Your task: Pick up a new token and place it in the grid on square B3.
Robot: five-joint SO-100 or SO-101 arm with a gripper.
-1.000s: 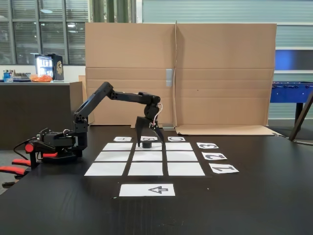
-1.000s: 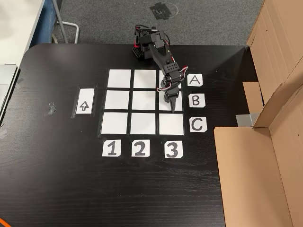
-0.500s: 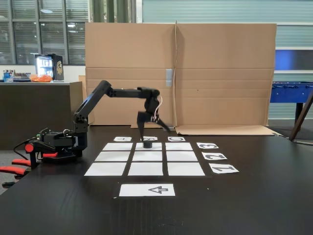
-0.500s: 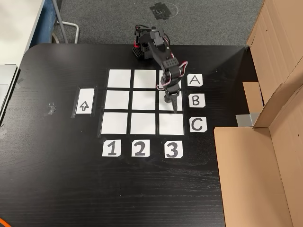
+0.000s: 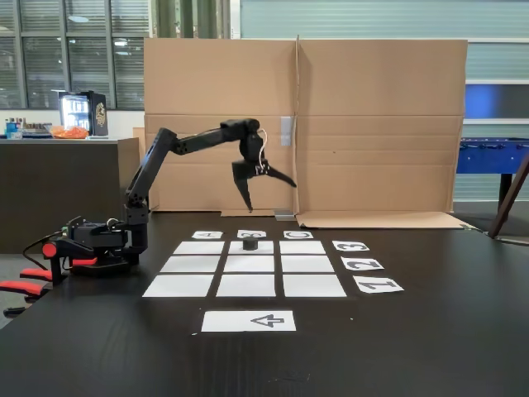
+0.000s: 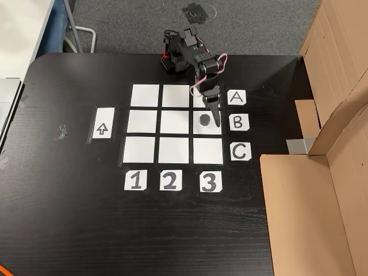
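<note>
1. Nearest in the front fixed view: white paper strip with an arrow outline (image 5: 248, 321), flat on the black desk (image 5: 413, 347).
2. Behind it, 3x3 grid of white paper squares (image 5: 246, 285), with number labels 1 2 3 (image 5: 364, 265) along its right side in that view.
3. In the top-down fixed view, same grid (image 6: 141, 149), numbers (image 6: 169, 181) below it and letter labels A B C (image 6: 238, 122) to its right.
4. Small black puck-like token (image 5: 250, 244) resting upright on plain white square B3 (image 6: 208, 127), the middle cell of the column above the "3", level with "B"; token (image 6: 203, 119) within the cell, toward its upper half in the top-down view.
5. Black two-finger gripper (image 5: 269, 192) raised well above the token, spread wide open, holding nothing; one finger pointing down, the other angled out to the right in the front view.
6. From above, gripper (image 6: 211, 110) just beside the token, overlapping the right edge of the cell.
7. Arm base (image 5: 95, 244) at the left of the desk in the front view.
8. Farthest back, brown cardboard wall (image 5: 372, 124) standing at the desk's rear edge.
</note>
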